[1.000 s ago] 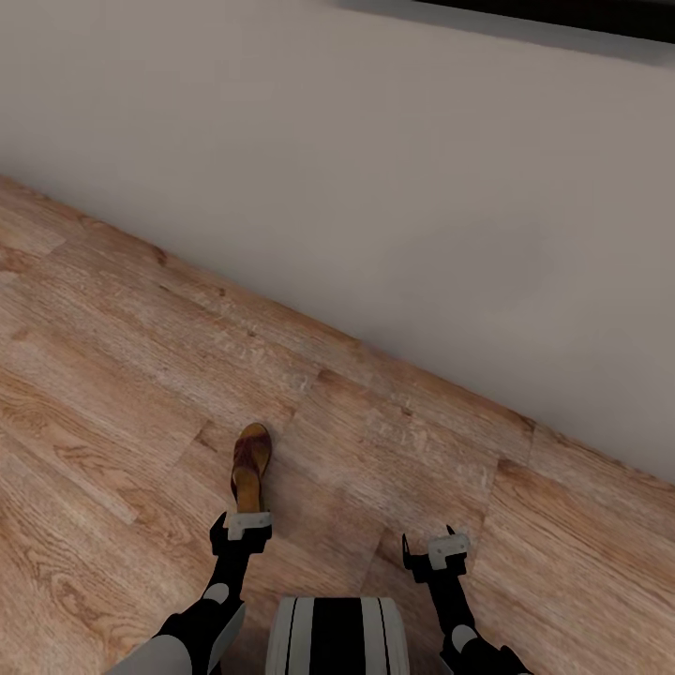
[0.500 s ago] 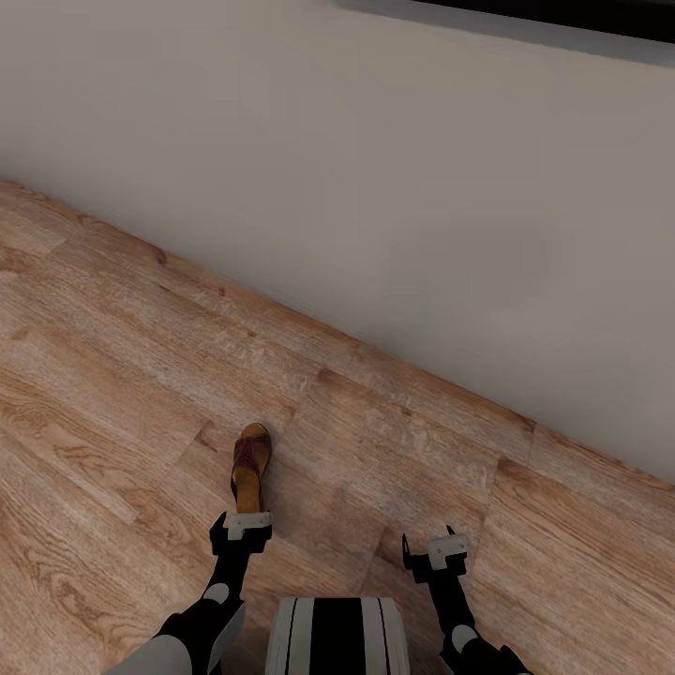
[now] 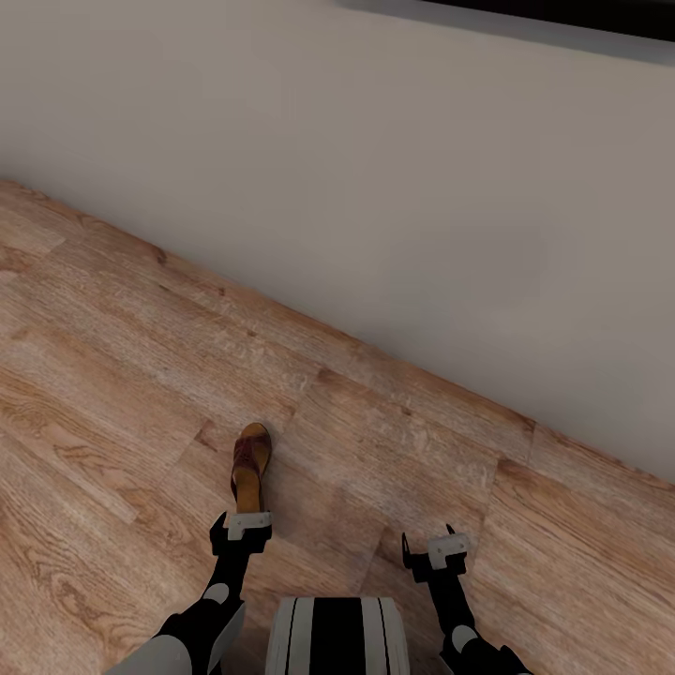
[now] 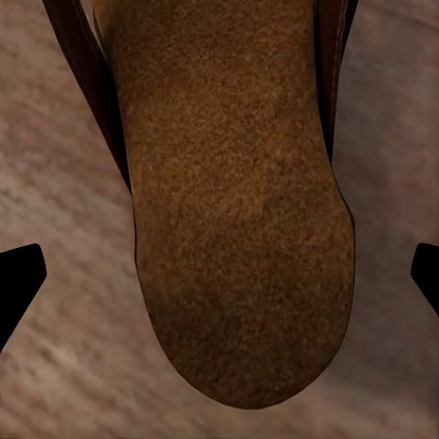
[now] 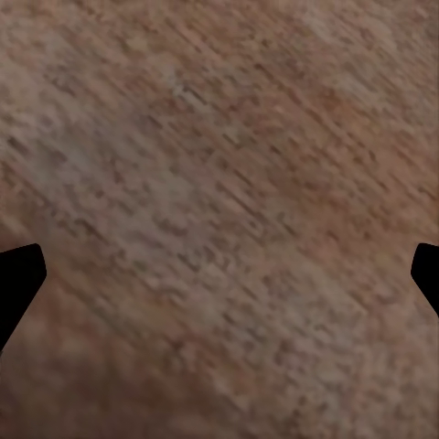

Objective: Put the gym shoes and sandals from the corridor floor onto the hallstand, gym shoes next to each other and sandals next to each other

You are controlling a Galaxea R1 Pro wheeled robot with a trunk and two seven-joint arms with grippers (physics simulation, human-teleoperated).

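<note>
Two grippers hang low over the corridor floor (image 3: 122,394), both with jaws spread wide and holding nothing. The left gripper (image 3: 248,518) points down at the heel end of one brown sandal (image 3: 250,465); in the left wrist view the tan footbed of that sandal (image 4: 233,201) lies between the two dark fingertips (image 4: 18,279), which stand apart from it on either side, with bare wood planks showing in the gaps. The right gripper (image 3: 448,544) hovers over empty planking, and its wrist view shows wood grain between its separated fingertips (image 5: 18,274). The sandal lies flat on the floor, toe pointing away from the robot toward the plain grey-beige wall (image 3: 394,187). The robot's trunk (image 3: 337,637) shows between the two arms.
</note>
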